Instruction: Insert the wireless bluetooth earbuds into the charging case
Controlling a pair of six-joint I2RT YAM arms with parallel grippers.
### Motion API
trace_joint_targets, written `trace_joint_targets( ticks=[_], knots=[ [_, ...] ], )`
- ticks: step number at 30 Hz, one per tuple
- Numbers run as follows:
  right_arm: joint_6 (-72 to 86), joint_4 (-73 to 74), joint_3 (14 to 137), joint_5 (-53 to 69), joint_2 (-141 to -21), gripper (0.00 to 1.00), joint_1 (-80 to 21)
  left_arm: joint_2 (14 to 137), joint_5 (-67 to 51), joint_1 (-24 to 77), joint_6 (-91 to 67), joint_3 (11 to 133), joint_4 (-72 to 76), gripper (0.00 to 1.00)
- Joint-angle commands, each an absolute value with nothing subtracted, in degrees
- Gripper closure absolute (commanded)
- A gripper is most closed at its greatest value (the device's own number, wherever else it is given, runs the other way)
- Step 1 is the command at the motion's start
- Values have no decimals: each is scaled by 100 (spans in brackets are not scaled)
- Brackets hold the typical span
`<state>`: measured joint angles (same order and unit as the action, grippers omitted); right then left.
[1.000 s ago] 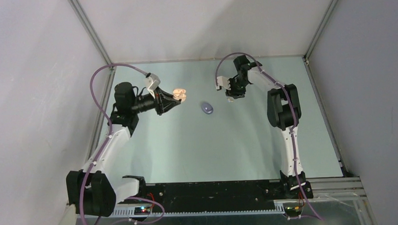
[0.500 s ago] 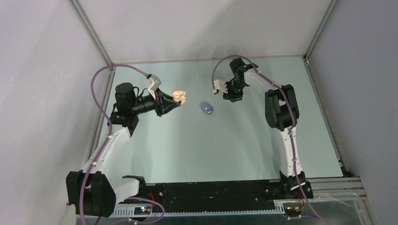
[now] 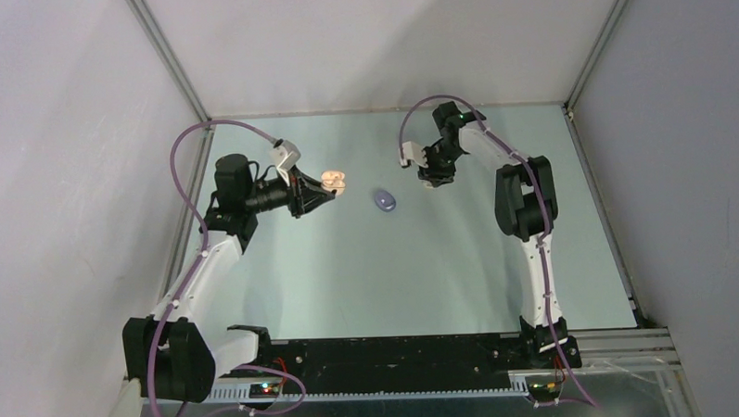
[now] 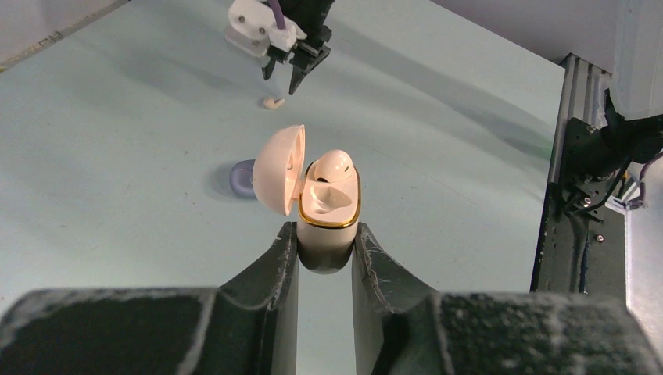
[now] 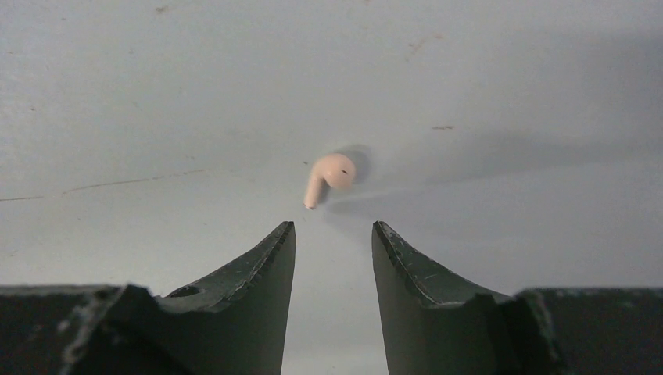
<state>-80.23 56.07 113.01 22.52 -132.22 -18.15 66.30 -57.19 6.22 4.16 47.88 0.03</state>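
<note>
Earbuds in cream-white are lying in two places. One loose earbud (image 5: 330, 176) is resting on the pale green tabletop (image 3: 396, 282) in the far part, a little right of centre, with its rounded head up against its own shadow and its short stem pointing away from it. The right hand (image 5: 334, 228) is hovering just short of this bud with its fingers spread apart. The gap between the tips is lining up with the bud, and neither tip is touching it.

The second earbud (image 4: 336, 162) is sitting in one socket of the cream charging case (image 4: 327, 223), while the socket beside it is showing empty. The case's lid (image 4: 279, 180) is hanging open to one side on its hinge, and a thin gold rim is running round the case's mouth. The left hand (image 4: 324, 234) is pinching the lower body of the case between its two fingers, holding it off the tabletop in the far part, left of centre.

A rounded lilac case (image 3: 384, 201) is lying on the tabletop between the two hands, and neither hand is touching it.
</note>
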Motion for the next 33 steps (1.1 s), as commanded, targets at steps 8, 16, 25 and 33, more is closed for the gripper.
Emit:
trace_joint_targets(
  ticks=[8, 16, 25, 33],
  knots=[
    [-7590, 5111, 11856, 1938, -13773, 54, -1871, 6527, -5800, 574, 707, 5052, -269, 100],
    [-7783, 5253, 11755, 1947, -13768, 54, -1988, 6458, -5753, 572, 787, 5034, -345, 100],
    [-8067, 5909, 11763, 2112, -13718, 59, -2013, 6443, -5757, 569, 683, 4927, -160, 100],
    [-8054, 6121, 11764, 2140, -13655, 59, -2114, 6443, -5753, 572, 556, 4806, 98, 100]
  ],
)
